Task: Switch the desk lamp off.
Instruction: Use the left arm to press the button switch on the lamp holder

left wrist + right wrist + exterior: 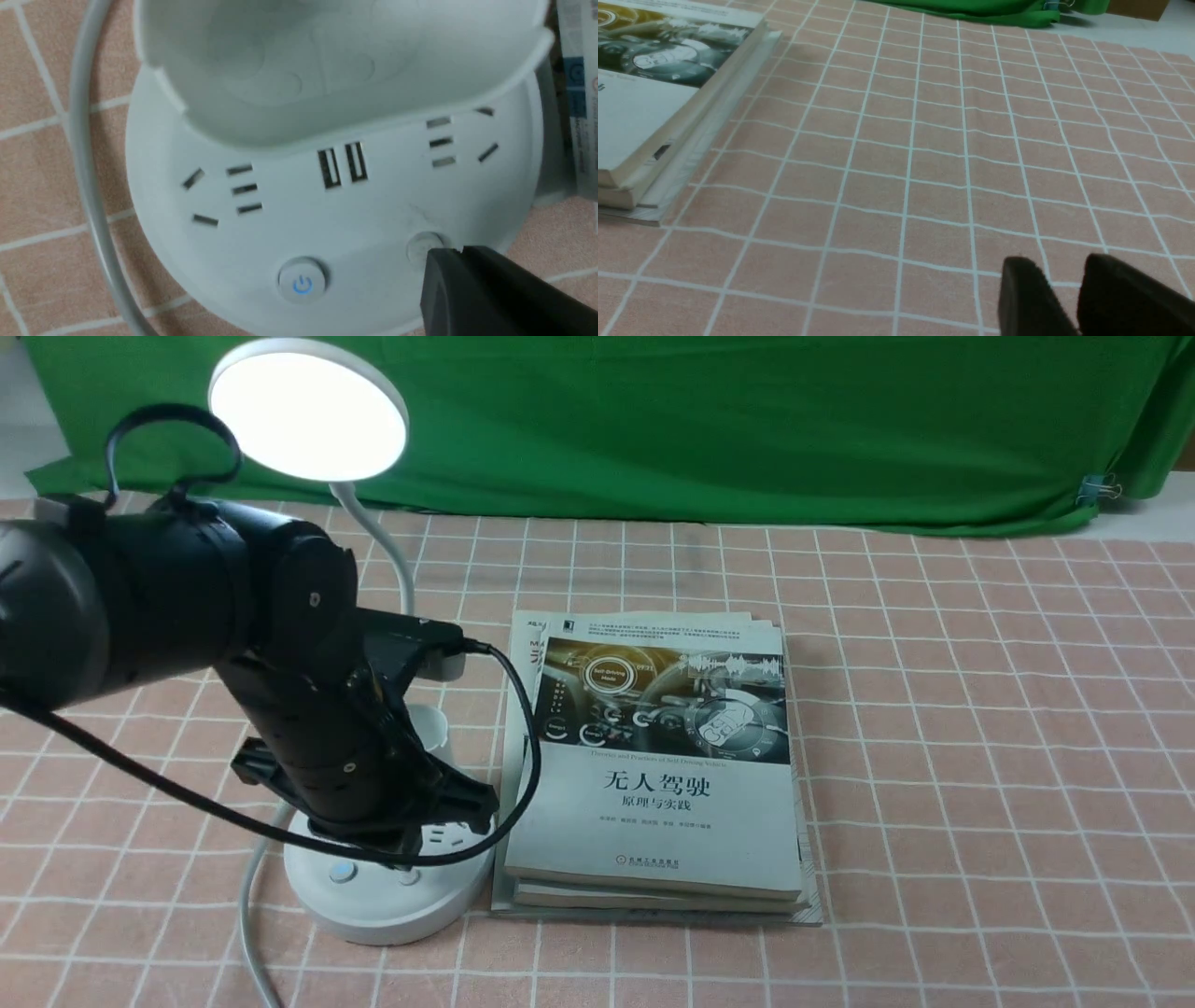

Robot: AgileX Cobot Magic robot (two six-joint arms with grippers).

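Observation:
The white desk lamp is lit: its round head [308, 409] glows at the back left, above a thin neck [392, 560]. Its round base [373, 905] carries sockets and two buttons. In the left wrist view the base [373, 214] shows a button with a blue power sign [302, 280] and a plain button [423, 245], below the cup-like holder [327, 70]. My left gripper [451, 252] is shut, and its tip sits at the edge of the plain button. In the front view the left gripper [411, 845] hangs over the base. My right gripper [1059, 261] is slightly open and empty above the tablecloth.
A stack of books [653, 756] lies right beside the lamp base and also shows in the right wrist view [644, 93]. The lamp's white cord [247, 896] runs off the front left. A green cloth [747, 429] hangs behind the checked pink tablecloth [980, 756].

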